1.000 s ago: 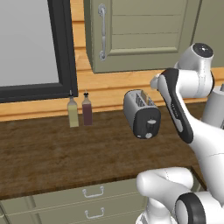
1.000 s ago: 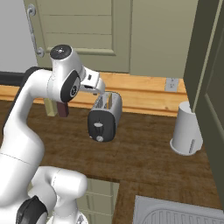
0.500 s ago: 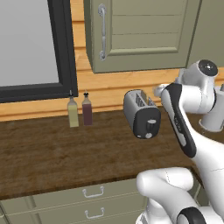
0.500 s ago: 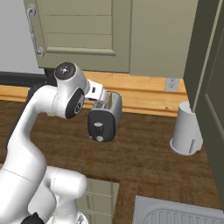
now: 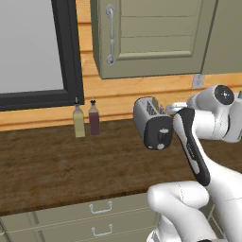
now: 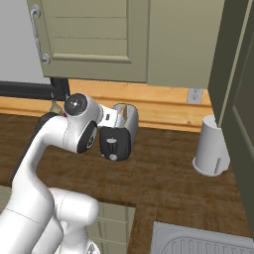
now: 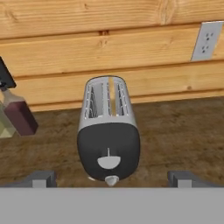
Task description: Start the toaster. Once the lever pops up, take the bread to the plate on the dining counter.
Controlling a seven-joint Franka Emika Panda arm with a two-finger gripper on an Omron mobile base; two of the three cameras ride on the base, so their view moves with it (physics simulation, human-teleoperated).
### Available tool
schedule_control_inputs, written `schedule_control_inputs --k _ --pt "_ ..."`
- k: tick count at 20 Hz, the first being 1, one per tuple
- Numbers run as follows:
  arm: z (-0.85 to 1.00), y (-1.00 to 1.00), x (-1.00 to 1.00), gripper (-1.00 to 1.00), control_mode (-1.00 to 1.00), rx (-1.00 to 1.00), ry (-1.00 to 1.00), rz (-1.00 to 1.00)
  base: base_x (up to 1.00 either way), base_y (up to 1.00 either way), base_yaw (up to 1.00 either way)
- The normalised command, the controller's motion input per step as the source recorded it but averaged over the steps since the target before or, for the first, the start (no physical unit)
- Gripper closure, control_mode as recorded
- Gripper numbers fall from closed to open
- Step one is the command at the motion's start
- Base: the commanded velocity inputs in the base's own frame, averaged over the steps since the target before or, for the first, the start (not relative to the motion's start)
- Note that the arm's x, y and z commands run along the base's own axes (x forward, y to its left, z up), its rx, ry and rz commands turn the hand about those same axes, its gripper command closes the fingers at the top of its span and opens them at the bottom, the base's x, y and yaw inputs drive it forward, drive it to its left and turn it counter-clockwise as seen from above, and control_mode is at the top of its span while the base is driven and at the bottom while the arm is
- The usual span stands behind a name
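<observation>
I'm lining up on the rounded silver-grey toaster [image 7: 109,135], open-jawed gripper [image 7: 111,178] hovering; next I press the whitish lever tab [image 7: 109,162] at six o'clock down

The toaster [image 7: 109,131] has a silver-grey rounded body, a black end face and a pale tab, the lever [image 7: 108,162], with a tan strip of bread [image 7: 113,98] in its right slot. It stands on a dark brown wood-grain counter [image 5: 56,165] before honey-coloured plank wall boards [image 7: 109,48]; at its 9 o'clock are a dark red bottle [image 5: 94,119] and a yellow-olive bottle [image 5: 78,121]. At 12 o'clock hang sage-green cabinets [image 5: 156,38] with silver handles, at 10 o'clock a black-framed grey window [image 5: 33,47], and at 3 o'clock in the right base view a white canister [image 6: 212,151].
</observation>
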Motion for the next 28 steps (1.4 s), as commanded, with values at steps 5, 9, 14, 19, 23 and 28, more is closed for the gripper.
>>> schedule_control_inputs --k 5,9,14,19,23,28 --pt "-0.07 0.0 0.25 -1.0 -1.0 0.0 0.02 0.0 0.0 0.0 0.0" --pt "-0.04 0.0 0.42 -1.0 -1.0 0.0 0.06 0.0 0.0 0.0 0.0" --pt "-0.11 0.0 0.43 -1.0 -1.0 0.0 0.06 0.0 0.0 0.0 0.0" --pt "-0.22 0.0 0.33 -1.0 -1.0 0.0 0.06 0.0 0.0 0.0 0.0" --pt "-0.26 0.0 0.23 -1.0 -1.0 0.02 0.01 0.0 0.0 0.0 0.0" --pt "-0.18 0.0 0.26 -1.0 -1.0 0.04 0.02 0.0 0.0 0.0 0.0"
